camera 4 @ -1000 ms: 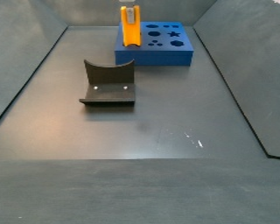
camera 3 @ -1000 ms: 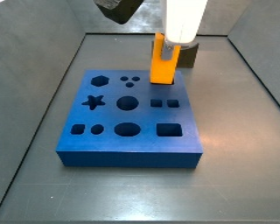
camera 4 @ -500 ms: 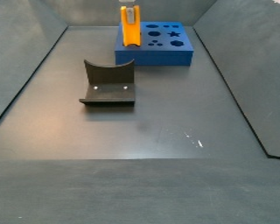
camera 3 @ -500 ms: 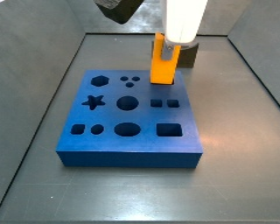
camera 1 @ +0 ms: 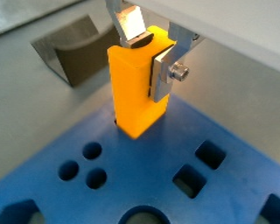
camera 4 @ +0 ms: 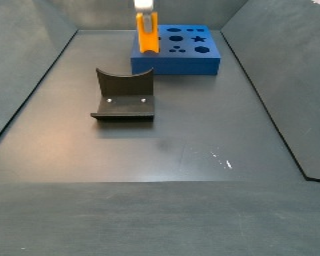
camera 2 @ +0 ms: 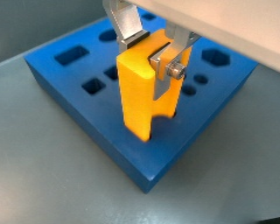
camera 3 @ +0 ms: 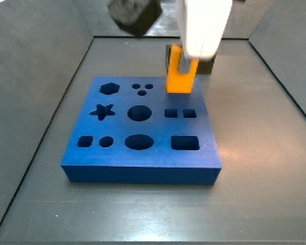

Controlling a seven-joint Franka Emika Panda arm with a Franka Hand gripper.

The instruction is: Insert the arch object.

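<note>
You are looking at one gripper [camera 1: 152,54], closed on one arch object [camera 1: 137,86] above the far edge of one blue board [camera 3: 142,129]. Count twelve cutouts in that board in a side view: one star, one large circle, one oval, one hexagon, four small circles, three squares, one rectangle. One dark grey scooped block [camera 4: 123,95] lies apart, farther from you.
</note>
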